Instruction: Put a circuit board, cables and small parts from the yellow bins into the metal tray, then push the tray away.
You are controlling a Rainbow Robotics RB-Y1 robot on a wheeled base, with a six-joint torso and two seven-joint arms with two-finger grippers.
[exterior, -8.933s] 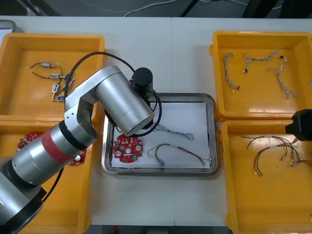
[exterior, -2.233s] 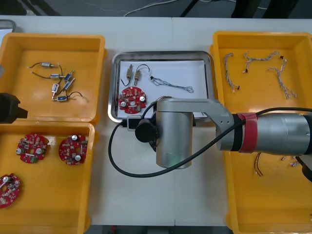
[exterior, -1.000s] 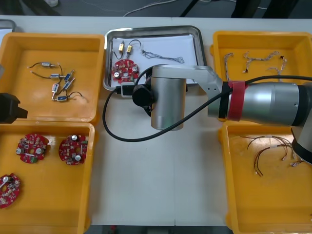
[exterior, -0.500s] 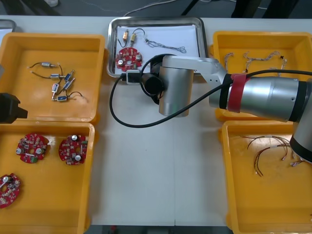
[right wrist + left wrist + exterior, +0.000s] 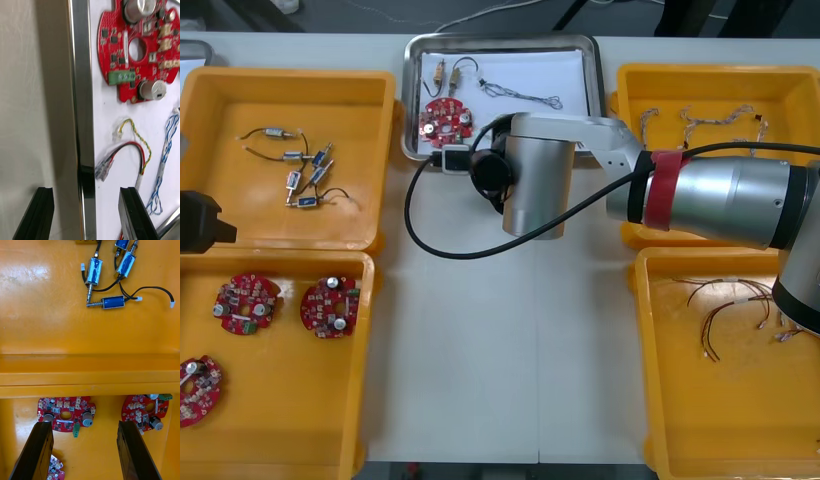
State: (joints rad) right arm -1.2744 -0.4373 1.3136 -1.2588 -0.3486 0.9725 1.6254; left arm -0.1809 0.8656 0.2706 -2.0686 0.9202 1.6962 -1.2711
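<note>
I have the right hand [image 5: 86, 189] at the tray's [image 5: 500, 40] 6 o'clock rim. It is released, with its fingers [image 5: 37, 213] wide apart and straddling the rim. One finger is over the bare counter [image 5: 33, 93] and the other over the white lining [image 5: 108, 112]. I cannot tell whether either finger touches the metal.

The tray sits at 12 o'clock on the counter, between the far bins [image 5: 290, 76]. Inside it, the board [image 5: 446, 120] lies toward 8 o'clock and two small metal parts [image 5: 442, 72] toward 10 o'clock. The blue and white cable [image 5: 520, 95] runs from the middle toward 2 o'clock. In the right wrist view the red and yellow cable [image 5: 129, 150] lies just inside the rim, between the board and the finger over the lining.

The left hand [image 5: 84, 425] is parked at the counter's 9 o'clock edge. It is also released, fingers apart above the spare boards [image 5: 65, 414] in the near left bin.
</note>
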